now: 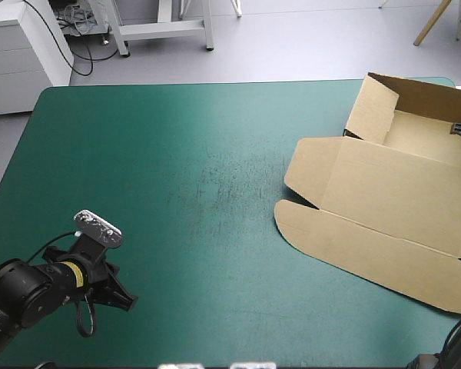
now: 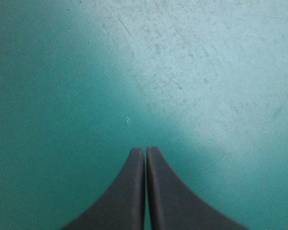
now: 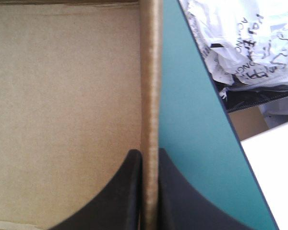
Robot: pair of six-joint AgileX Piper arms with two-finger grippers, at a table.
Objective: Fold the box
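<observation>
Grips box [image 3: 62, 96] wall edge in right hand [image 3: 150, 152]; holds left hand [image 2: 145, 149] clenched, empty, well apart over worktop [image 2: 62, 72]. Best: swing wall about its crease.

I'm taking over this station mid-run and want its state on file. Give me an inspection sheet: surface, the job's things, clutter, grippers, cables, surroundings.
Surface: teal-green cover, scuffed at the middle.
Job's things: box at the table's right side, walls raised at its far end, the rest lying flat.
Clutter: nothing seen.
Grippers: left gripper shut and empty over bare cover near the near-left corner; right gripper shut on a raised wall of the box.
Cables: black cable on the floor beyond the far edge.
Surroundings: white cabinet past the far-left corner; crumpled printed bag beyond the table's edge beside the right gripper.
</observation>
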